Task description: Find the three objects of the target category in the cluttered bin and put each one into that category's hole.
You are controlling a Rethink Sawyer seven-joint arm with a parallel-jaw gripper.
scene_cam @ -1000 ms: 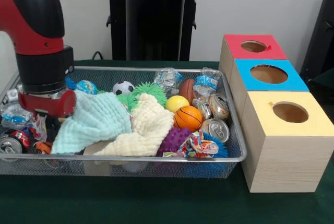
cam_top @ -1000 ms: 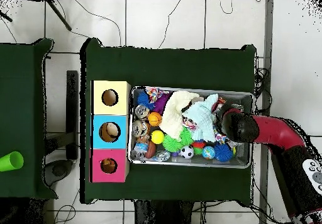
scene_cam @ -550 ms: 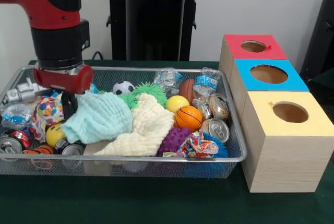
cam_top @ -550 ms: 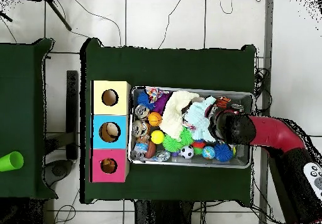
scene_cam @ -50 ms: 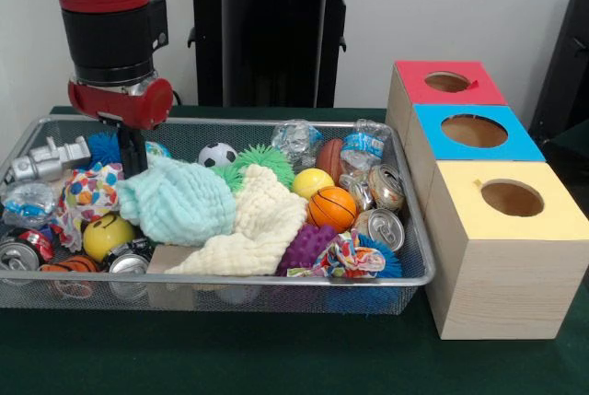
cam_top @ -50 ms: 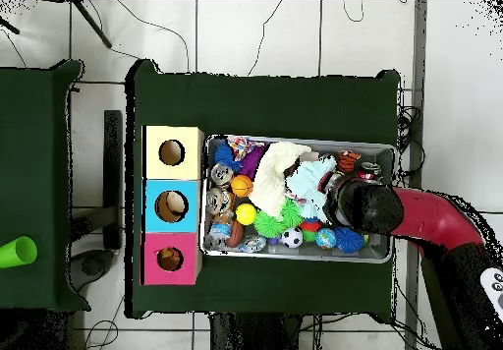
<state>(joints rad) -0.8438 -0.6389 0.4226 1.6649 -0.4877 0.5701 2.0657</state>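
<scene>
The gripper [scene_cam @ -50 ms: 132, 151] hangs low over the wire bin [scene_cam @ -50 ms: 419, 229], toward the end farthest from the boxes and nearer the bin's back rim than its front rim. Its dark lower part meets the bunched edge of the mint cloth [scene_cam @ -50 ms: 177, 202]; whether it pinches the cloth or only touches it, I cannot tell, since the fingertips are hidden in the front view and the overhead view shows only the wrist from above.

The mint cloth sits mounded, not flat, leaning against the cream cloth [scene_cam @ -50 ms: 258, 225] in the middle of the bin. Judgement: the two cloths are covers that hide items, so shifting them is the search step.

Uncovered along the front rim at the gripper's end: a yellow smiley ball [scene_cam @ -50 ms: 106, 234], a soda can [scene_cam @ -50 ms: 20, 252], and a patterned fabric toy [scene_cam @ -50 ms: 87, 188]. A silver toy figure [scene_cam @ -50 ms: 46, 160] lies by the back corner.

The target category is not stated. Candidate groups:
- Balls: the basketball [scene_cam @ -50 ms: 331, 206], yellow ball [scene_cam @ -50 ms: 311, 181] and soccer ball [scene_cam @ -50 ms: 217, 154] lie mid-bin, well apart from the gripper.
- Cans: a pair of cans [scene_cam @ -50 ms: 382, 206] sits at the end of the bin next to the boxes.

The three boxes stand just beside that end: yellow box [scene_cam @ -50 ms: 515, 266], blue box [scene_cam @ -50 ms: 474, 146], red box [scene_cam @ -50 ms: 446, 91], each with one round hole on top. In the overhead view, something appears to lie inside the blue and red holes.
</scene>
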